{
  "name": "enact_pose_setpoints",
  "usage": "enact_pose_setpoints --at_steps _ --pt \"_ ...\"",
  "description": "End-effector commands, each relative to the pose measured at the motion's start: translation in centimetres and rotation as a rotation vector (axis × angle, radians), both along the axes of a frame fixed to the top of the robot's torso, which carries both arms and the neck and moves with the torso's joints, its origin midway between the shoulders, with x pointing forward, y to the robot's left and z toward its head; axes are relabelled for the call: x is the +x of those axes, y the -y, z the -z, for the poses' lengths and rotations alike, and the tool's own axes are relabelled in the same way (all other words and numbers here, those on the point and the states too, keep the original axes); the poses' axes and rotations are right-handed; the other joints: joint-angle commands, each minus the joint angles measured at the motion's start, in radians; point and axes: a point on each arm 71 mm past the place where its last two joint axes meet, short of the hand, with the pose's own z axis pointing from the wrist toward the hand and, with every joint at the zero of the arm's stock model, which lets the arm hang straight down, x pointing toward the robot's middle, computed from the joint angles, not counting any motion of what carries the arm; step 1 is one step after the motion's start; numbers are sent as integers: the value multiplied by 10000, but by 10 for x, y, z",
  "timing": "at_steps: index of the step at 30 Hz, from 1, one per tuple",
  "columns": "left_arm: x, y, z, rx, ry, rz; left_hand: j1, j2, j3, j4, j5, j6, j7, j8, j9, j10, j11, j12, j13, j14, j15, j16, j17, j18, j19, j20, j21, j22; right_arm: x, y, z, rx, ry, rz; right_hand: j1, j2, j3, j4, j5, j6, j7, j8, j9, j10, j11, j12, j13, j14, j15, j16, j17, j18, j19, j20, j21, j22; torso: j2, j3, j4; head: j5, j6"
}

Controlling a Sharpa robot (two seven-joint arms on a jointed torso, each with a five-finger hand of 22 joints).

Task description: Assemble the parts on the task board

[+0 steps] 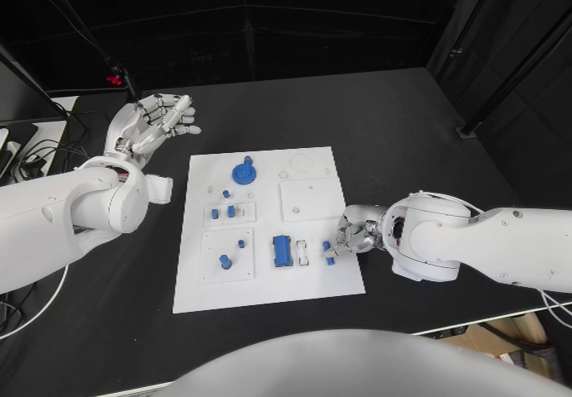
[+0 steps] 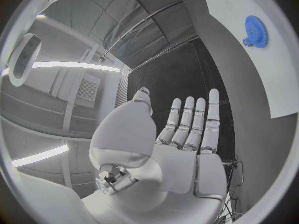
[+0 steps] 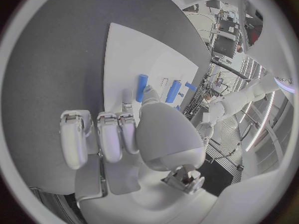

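Head view shows the task board (image 1: 269, 289), a white plate lying in the middle of my black table (image 1: 393, 116), its long sides running away from me. On it, toward the far edge, a blue gear (image 1: 245, 173) sits on the board's left half. Closer to me, small blue parts (image 1: 226, 212) stand in a narrow oblong panel on the left side, and further toward the near edge another panel carries two more blue pieces (image 1: 226, 261). A long blue block (image 1: 281, 250) lies near the middle of the board, and a thin blue piece (image 1: 328, 253) lies close to the board's right edge.

My left hand (image 1: 155, 122) is raised above the table beyond the board's far left corner, well apart from every part. Its fingers (image 2: 211, 115) are stretched out straight and side by side, thumb apart, palm bare, holding nothing. In the left wrist view the blue gear (image 2: 256, 31) shows on the white board, off past my fingertips.

My right hand (image 1: 354, 235) is at the board's right edge, just beside the thin blue piece. In the right wrist view its fingers (image 3: 111, 137) are curled in toward the palm, over the white board, with the blue block (image 3: 142, 80) beyond them. Whether my thumb and a finger pinch a part there, I cannot tell.
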Motion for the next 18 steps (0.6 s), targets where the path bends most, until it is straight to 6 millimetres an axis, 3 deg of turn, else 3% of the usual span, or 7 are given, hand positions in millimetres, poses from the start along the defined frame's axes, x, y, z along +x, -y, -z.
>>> enact_pose_setpoints --at_steps 1,18 --pt "0 1 -1 -72 23 106 13 89 -67 15 43 -58 1091 43 -14 -42 4 48 -14 -6 -67 61 -12 11 67 -31 38 10 -4 7 12 -1059 -541 168 202 141 131 -60 53 72 -36 -104 -402 1041 -74 -16 2589 1040 35 25 2635 -73 1038 51 33 2634 5 -1 0 3 1" --pt "0 0 -1 -71 5 102 20 96 -79 16 45 -66 1091 50 -18 -45 3 57 -15 -5 -68 68 -13 11 71 -31 53 16 -7 -4 20 -939 -364 36 271 134 210 -97 -49 135 -40 -245 -543 1041 -88 -16 2589 1040 7 25 2635 -73 1038 20 33 2634 6 1 -14 10 1"
